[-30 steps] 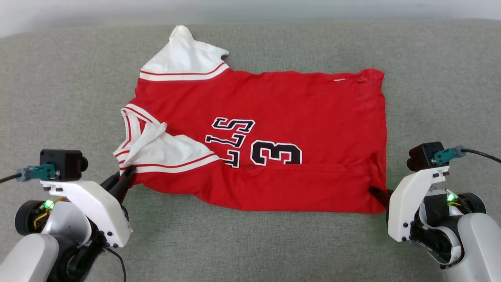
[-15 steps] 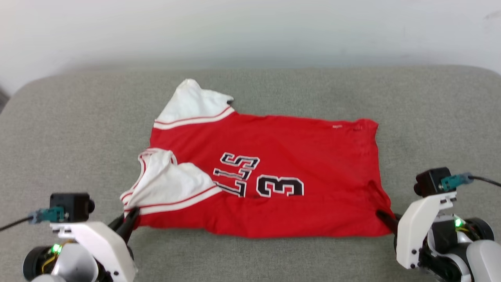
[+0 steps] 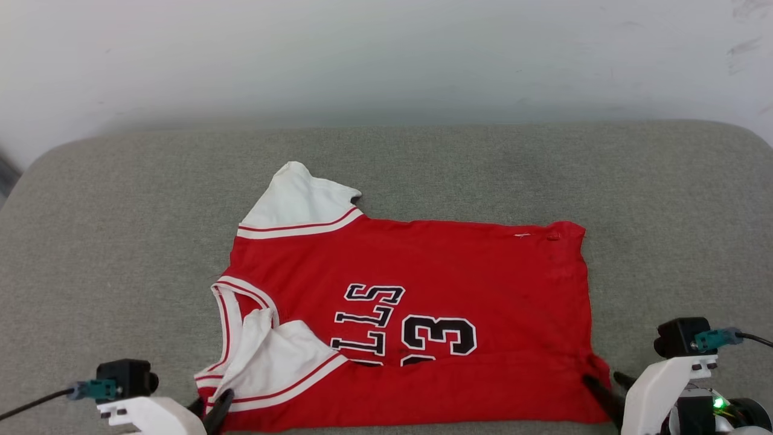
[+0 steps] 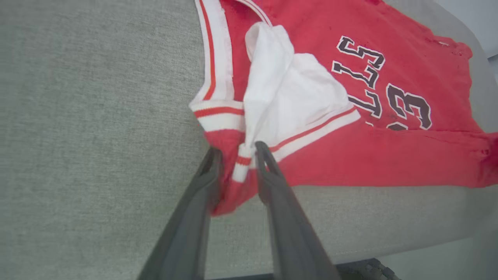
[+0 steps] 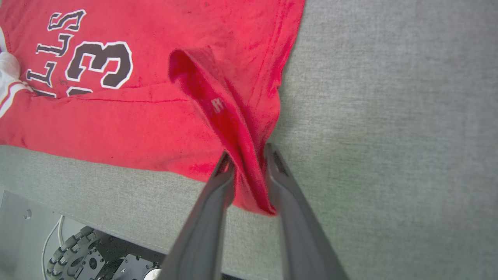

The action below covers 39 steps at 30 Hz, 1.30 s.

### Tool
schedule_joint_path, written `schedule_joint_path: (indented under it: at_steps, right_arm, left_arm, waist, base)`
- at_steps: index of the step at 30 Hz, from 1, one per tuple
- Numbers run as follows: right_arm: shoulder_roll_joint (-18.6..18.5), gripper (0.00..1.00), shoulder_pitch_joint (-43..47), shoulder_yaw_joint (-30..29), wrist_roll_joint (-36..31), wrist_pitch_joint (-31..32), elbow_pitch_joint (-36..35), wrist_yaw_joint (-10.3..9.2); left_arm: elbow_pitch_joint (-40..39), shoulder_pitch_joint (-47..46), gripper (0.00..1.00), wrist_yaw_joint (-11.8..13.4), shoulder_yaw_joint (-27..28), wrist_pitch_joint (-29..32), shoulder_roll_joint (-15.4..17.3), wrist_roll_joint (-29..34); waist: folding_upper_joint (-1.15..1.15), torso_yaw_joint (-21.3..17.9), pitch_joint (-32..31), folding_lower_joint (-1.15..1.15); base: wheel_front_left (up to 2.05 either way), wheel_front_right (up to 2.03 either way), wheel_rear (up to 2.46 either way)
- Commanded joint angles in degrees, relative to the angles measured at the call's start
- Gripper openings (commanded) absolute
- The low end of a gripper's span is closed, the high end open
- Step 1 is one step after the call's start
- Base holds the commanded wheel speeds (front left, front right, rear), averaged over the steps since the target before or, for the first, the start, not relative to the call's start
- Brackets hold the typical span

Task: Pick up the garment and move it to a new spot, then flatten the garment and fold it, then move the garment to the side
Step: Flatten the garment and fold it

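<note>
Grey cushion (image 3: pixel 109 241) under pale wall (image 3: pixel 386 54) | left gripper (image 4: pixel 237 153) fingers parted, garment (image 3: pixel 459 266) corner at the sleeve between them | right gripper (image 5: pixel 249 155) parted around hem fold | garment lies spread near front edge of cushion, print upward

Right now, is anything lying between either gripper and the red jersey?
Nothing visible does. The left gripper has its jaws parted around a corner of the jersey by the white sleeve; the right gripper straddles a raised fold at the hem corner.
</note>
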Motion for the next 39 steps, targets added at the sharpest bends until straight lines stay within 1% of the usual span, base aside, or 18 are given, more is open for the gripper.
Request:
schedule_joint_path:
  at_steps: [1,3,7,12,17,20,23,25,28,32,35,39]
  right_arm:
    - [-0.1,1.00,0.5,0.1,0.0,-1.0,0.0,-0.02]
    - [-0.2,1.00,0.2,0.7,0.0,-4.5,0.0,-0.01]
    - [-0.7,1.00,-0.9,1.3,-1.0,-14.5,-1.5,-0.02]
    - [0.5,1.00,-2.2,0.5,-3.4,-25.7,-2.7,-0.02]
    - [2.7,1.00,-4.5,-1.1,-6.7,-32.5,-5.7,-0.02]
    - [4.0,1.00,-6.2,-1.8,-8.6,-35.0,-8.3,-0.02]
    - [5.1,1.00,-8.3,-2.4,-10.9,-36.5,-10.7,-0.02]
    - [6.0,1.00,-10.0,-2.4,-12.0,-37.6,-12.5,-0.02]
    - [6.9,1.00,-11.8,-2.5,-13.4,-38.3,-14.7,-0.02]
    - [7.7,1.00,-13.9,-2.1,-14.2,-39.1,-16.6,-0.02]
    - [8.2,1.00,-15.0,-1.8,-14.7,-39.6,-17.4,-0.02]
    - [8.8,1.00,-15.8,-1.1,-14.6,-39.8,-17.7,-0.02]
  left_arm:
    - [0.2,-1.4,1.00,-0.2,0.5,-0.5,0.0,0.3]
    - [1.7,-2.5,1.00,-1.0,0.2,-1.6,-0.5,0.9]
    - [3.0,-5.4,1.00,-1.6,1.3,-5.7,-0.6,2.9]
    - [3.2,-8.6,1.00,-0.4,3.2,-11.5,-1.3,5.8]
    - [3.1,-13.5,1.00,1.0,4.6,-15.6,-1.5,8.8]
    - [3.5,-17.6,1.00,1.1,4.6,-16.4,-1.2,10.4]
    - [4.6,-22.9,1.00,0.6,4.8,-16.1,-0.5,11.3]
    - [5.5,-26.7,1.00,0.2,4.9,-15.1,0.1,11.6]
    - [7.7,-32.5,1.00,-1.1,4.7,-12.6,1.7,11.6]
    - [11.8,-40.7,1.00,-4.0,4.0,-7.6,4.0,10.9]
    - [14.7,-46.9,1.00,-6.7,3.1,-2.0,6.4,10.0]
    - [17.9,-53.7,1.00,-10.0,0.9,8.5,9.3,8.1]
  waist:
    - [0.00,0.0,0.1,0.00]
    - [0.00,-0.2,0.1,0.00]
    - [0.00,-0.9,0.0,0.00]
    - [0.00,-2.5,0.0,0.00]
    - [0.00,-4.6,2.3,0.00]
    - [0.00,-6.0,5.0,0.00]
    - [0.00,-7.4,8.7,0.00]
    - [0.00,-8.4,11.6,0.00]
    - [0.00,-10.0,15.4,0.00]
    - [0.00,-12.1,19.3,0.00]
    - [0.00,-13.5,21.3,0.00]
    - [0.00,-15.2,23.6,0.00]
  base:
    - [0.00,0.00,0.00]
    - [0.00,0.00,0.00]
    - [0.00,0.00,0.00]
    - [0.00,0.00,0.00]
    - [0.00,0.00,0.00]
    - [0.00,0.00,0.00]
    - [0.00,0.00,0.00]
    - [0.00,0.00,0.00]
    - [0.00,0.00,0.00]
    - [0.00,0.00,0.00]
    - [0.00,0.00,0.00]
    - [0.00,0.00,0.00]
